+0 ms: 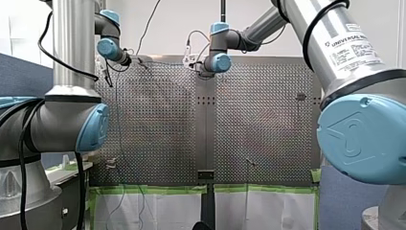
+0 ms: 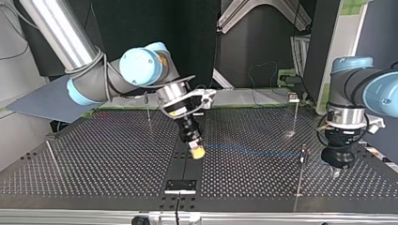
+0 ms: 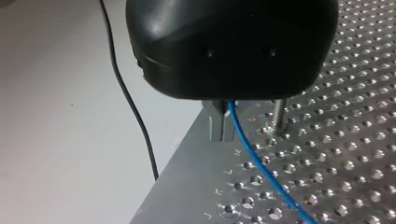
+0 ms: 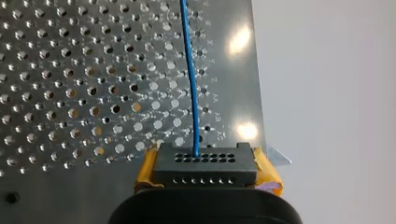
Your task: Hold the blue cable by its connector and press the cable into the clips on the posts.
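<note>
The thin blue cable [image 2: 256,151] stretches just above the perforated table between my two grippers. My right gripper [image 2: 197,152] is shut on the cable's black connector [image 4: 205,169], which sits between its yellow pads [image 4: 269,176]; the cable [image 4: 191,84] runs straight ahead from it over the plate. My left gripper [image 3: 223,125], near the table's edge, has its metal fingers shut on the cable's other end [image 3: 261,165]. In the top view my left gripper [image 2: 336,171] hangs at the right, just past a thin post [image 2: 301,176]. A post's foot [image 3: 279,115] stands right beside its fingers.
More thin posts rise from the table: one at the back right [image 2: 294,114], one at the back left [image 2: 148,109] and one at the left edge [image 2: 53,160] of the top view. A black wire [image 3: 130,102] hangs off the table's side.
</note>
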Tool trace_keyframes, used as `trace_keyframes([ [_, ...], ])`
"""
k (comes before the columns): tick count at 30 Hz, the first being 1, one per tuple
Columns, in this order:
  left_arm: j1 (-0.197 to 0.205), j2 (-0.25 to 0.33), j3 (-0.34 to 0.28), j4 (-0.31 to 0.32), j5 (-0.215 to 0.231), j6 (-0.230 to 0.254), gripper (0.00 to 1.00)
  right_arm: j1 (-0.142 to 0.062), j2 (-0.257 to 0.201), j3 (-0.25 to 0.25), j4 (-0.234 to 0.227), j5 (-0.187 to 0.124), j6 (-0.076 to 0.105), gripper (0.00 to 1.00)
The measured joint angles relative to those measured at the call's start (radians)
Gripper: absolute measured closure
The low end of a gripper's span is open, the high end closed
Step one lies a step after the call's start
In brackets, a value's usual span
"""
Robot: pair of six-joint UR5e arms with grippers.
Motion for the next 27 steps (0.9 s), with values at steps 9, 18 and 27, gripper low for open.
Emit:
trace_keyframes([
  [9, 0.004, -0.055, 0.013, 0.045, 0.053, -0.042, 1.0, -0.022, 0.005, -0.001, -0.027, -0.007, 0.027, 1.0],
  [18, 0.006, -0.068, 0.031, 0.056, 0.058, -0.067, 1.0, -0.038, 0.045, -0.049, -0.029, -0.017, 0.036, 1.0],
  [27, 0.009, -0.069, 0.031, 0.057, 0.057, -0.07, 1.0, -0.053, 0.087, -0.097, -0.023, -0.025, 0.053, 1.0],
])
